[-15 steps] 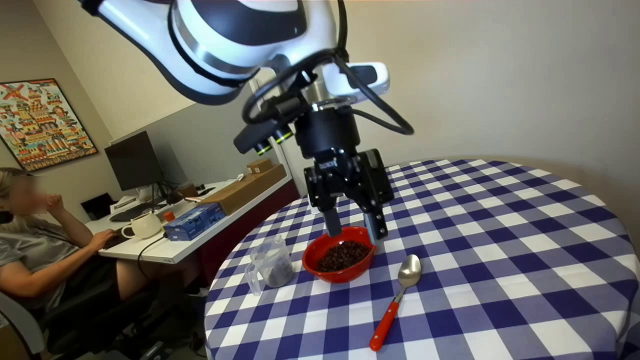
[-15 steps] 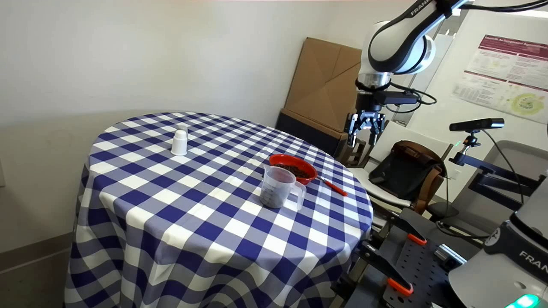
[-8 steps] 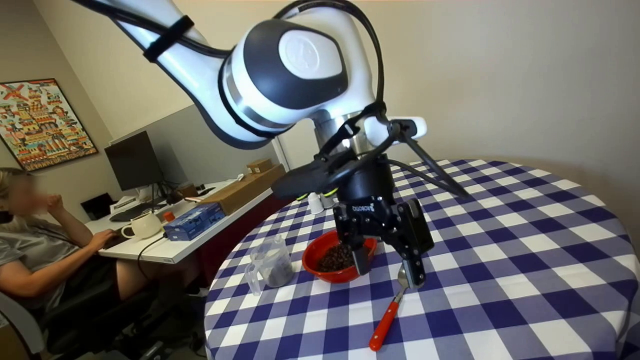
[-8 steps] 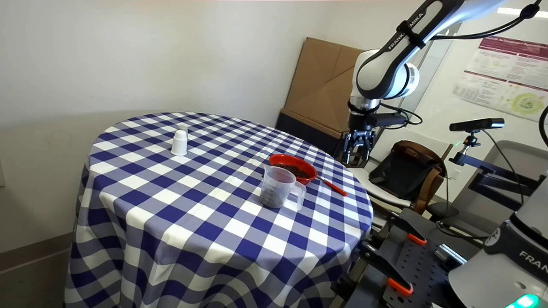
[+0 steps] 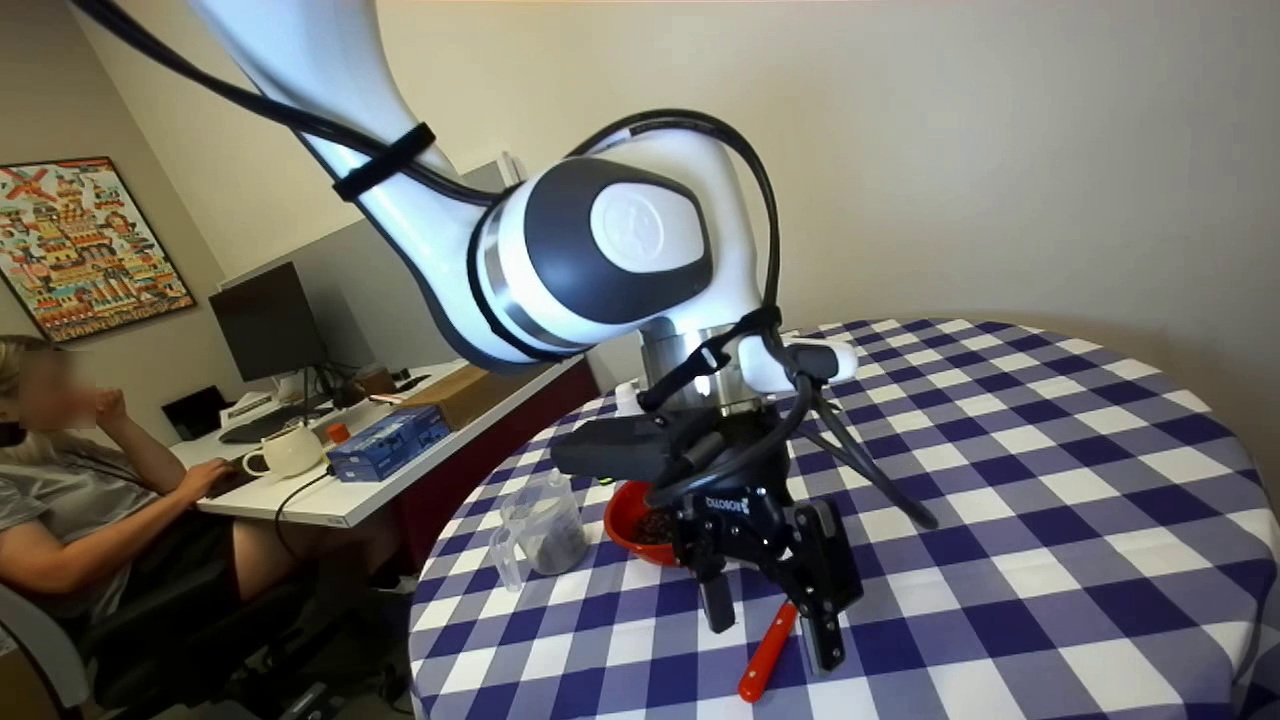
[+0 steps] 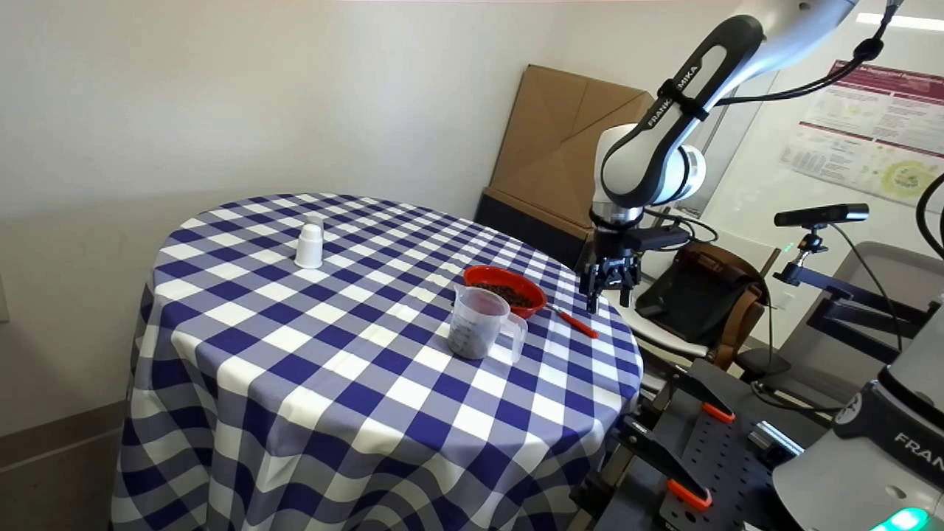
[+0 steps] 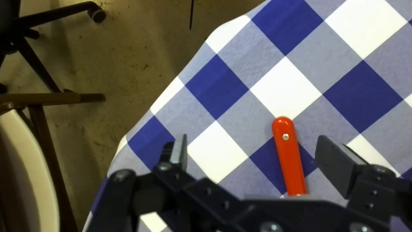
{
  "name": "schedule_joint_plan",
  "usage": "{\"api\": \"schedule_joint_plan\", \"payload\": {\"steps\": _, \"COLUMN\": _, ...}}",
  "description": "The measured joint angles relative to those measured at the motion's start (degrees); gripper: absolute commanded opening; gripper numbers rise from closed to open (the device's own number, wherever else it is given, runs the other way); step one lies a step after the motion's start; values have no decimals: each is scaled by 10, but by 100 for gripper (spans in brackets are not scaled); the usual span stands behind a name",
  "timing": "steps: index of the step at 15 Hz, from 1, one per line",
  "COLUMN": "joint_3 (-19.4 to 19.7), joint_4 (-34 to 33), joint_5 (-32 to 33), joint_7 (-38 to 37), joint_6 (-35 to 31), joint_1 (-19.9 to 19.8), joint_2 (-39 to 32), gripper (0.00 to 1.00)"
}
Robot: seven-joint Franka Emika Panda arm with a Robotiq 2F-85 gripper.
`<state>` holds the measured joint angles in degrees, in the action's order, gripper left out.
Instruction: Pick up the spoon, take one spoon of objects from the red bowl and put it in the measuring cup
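The spoon [image 5: 768,660] lies on the checked cloth; its red handle also shows in the other views [image 6: 575,324] [image 7: 289,161]. Its head is hidden behind my gripper or the bowl. My gripper [image 5: 774,640] is open and empty above the handle. In the wrist view [image 7: 253,141] the handle lies between the fingers, nearer the right one, touching neither. The red bowl [image 5: 622,515] holds the dark objects [image 6: 509,293]; my gripper partly hides the bowl in an exterior view. The clear measuring cup [image 6: 476,324] stands upright beside the bowl, handle outward [image 5: 545,525].
A stack of white cups [image 6: 309,247] stands farther off on the checked tablecloth [image 6: 354,332]. The table edge is close to the spoon's handle end in the wrist view [image 7: 161,100]. A chair stands beside the table [image 7: 29,167]. A person sits at a desk beyond.
My gripper has come down almost straight to above the spoon's handle. It stays open. The spoon, bowl and cup have not moved.
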<state>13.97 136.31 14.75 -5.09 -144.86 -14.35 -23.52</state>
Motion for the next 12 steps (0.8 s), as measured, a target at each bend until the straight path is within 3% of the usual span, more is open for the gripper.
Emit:
{"api": "schedule_joint_plan", "payload": {"steps": 10, "joint_3": -26, "joint_4": -12, "joint_5": -45, "joint_7": 34, "joint_6": -3, "joint_1": 3, "joint_2": -48, "gripper": 100}}
{"api": "schedule_joint_plan", "payload": {"steps": 12, "joint_3": -27, "joint_4": -18, "joint_5": -45, "joint_7": 34, "joint_6": -8, "joint_1": 5, "joint_2": -56, "gripper": 74}}
